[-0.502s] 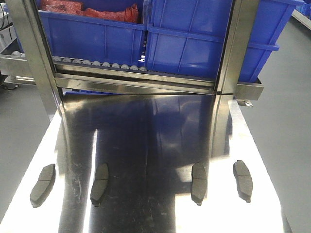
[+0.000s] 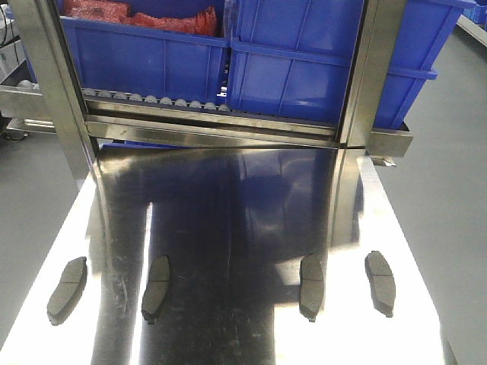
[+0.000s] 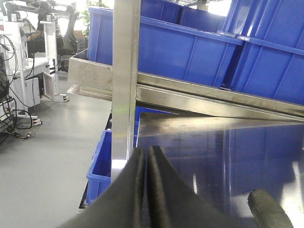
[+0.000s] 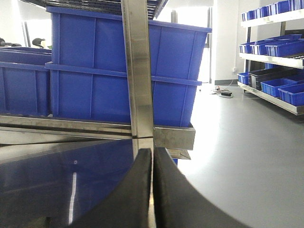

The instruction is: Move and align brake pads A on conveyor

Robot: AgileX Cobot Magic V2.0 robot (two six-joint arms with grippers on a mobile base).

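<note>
Left gripper (image 3: 146, 152): its two black fingers (image 3: 128, 199) are pressed flat together with only a thin seam between them and nothing pinched there. Low and just to the right of this gripper, apart from it, the rounded dark end of one brake pad (image 3: 268, 209) lies on the steel table (image 3: 204, 156). Ahead and slightly left of the gripper stands an upright steel post (image 3: 124, 80). Past that, a steel ledge carries blue bins (image 3: 180, 52). Right gripper (image 4: 152, 153): fingers closed on each other, empty. Mirror-bright tabletop lies to its left, and I cannot tell whether a pad lies close to it. Dead ahead of it is a second steel post (image 4: 137, 71) with a blue bin (image 4: 95, 71) behind, and far off to the right is shelving (image 4: 273, 52). Front view: four brake pads (image 2: 156, 287) lie flat in a loose row across the near part of the steel table, well apart from one another. The inner two run nearly straight away and the outer two have their far ends leaning inward. Beyond them is a roller rail (image 2: 152, 101).
</note>
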